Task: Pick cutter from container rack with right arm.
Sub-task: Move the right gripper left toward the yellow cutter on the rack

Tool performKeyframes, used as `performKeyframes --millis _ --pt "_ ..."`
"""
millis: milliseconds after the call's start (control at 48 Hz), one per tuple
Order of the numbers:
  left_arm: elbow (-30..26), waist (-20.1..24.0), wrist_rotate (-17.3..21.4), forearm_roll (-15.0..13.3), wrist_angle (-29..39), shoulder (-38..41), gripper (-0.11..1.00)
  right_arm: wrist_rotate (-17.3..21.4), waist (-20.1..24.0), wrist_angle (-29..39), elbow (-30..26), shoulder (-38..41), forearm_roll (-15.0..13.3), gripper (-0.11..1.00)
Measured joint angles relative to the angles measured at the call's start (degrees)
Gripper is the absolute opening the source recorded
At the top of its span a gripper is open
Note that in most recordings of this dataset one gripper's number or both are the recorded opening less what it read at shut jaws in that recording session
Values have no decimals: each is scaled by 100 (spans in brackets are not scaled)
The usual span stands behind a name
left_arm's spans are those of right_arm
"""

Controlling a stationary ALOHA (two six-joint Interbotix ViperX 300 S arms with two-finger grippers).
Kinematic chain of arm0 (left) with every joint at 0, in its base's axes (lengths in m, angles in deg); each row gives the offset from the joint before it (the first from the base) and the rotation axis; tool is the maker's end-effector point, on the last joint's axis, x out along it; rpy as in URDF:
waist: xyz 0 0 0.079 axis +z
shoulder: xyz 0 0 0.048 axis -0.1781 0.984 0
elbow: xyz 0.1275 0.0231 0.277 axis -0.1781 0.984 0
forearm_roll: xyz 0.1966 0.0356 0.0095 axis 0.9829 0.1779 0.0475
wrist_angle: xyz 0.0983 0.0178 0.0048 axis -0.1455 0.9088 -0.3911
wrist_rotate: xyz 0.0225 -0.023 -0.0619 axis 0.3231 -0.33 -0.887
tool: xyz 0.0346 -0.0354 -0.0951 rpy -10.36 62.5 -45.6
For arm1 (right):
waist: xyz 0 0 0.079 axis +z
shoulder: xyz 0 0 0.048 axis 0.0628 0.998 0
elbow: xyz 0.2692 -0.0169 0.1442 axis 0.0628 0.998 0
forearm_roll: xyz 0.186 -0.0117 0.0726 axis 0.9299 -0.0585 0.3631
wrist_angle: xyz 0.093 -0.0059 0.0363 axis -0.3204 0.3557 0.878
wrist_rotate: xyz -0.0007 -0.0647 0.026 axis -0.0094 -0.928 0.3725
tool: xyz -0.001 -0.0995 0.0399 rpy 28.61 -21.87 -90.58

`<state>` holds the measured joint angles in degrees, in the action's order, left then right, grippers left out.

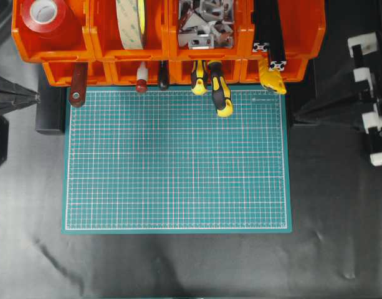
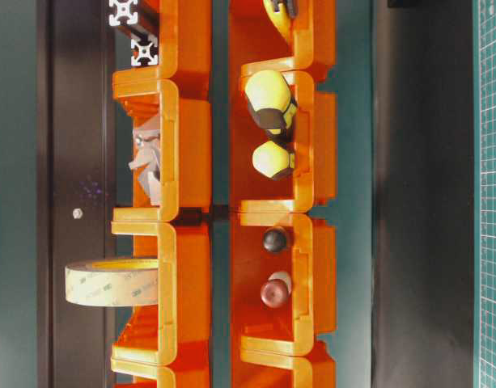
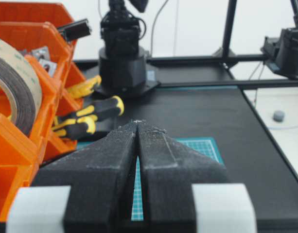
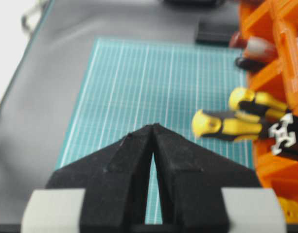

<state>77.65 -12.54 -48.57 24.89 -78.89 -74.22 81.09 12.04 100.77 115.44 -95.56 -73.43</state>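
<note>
The cutter [image 1: 272, 76] is a flat yellow knife. It sticks out of the rightmost lower bin of the orange container rack [image 1: 103, 47], below the black bars [image 1: 270, 37]. A yellow edge of the cutter shows low right in the right wrist view [image 4: 292, 209]. It also shows in the left wrist view [image 3: 85, 87]. My right gripper [image 1: 296, 116] is shut and empty, right of the mat and a little below and right of the cutter; its tips touch in the right wrist view [image 4: 153, 126]. My left gripper [image 1: 36, 98] is shut and empty at the left edge, and shows in the left wrist view [image 3: 138, 122].
Two yellow-and-black screwdrivers [image 1: 220, 92] stick out of the bin left of the cutter, over the green cutting mat [image 1: 175, 168]. Red-brown tool handles [image 1: 77, 87], tape rolls [image 1: 129, 22] and metal brackets [image 1: 206, 22] fill the other bins.
</note>
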Motion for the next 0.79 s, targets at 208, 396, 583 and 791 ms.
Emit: performKeyframes --millis 208,396,583,791 --pt "0 0 0 0 0 0 -1 53 255 694 -439 431 -598 0" --pt "0 0 0 0 9 0 -1 246 510 1169 -949 1090 -1222 0" --pt "0 0 0 0 9 9 -1 1169 1055 2566 -1389 1793 -2347 0" --pt "0 0 0 0 9 9 -1 2909 2153 4157 -1327 2206 -4351 0"
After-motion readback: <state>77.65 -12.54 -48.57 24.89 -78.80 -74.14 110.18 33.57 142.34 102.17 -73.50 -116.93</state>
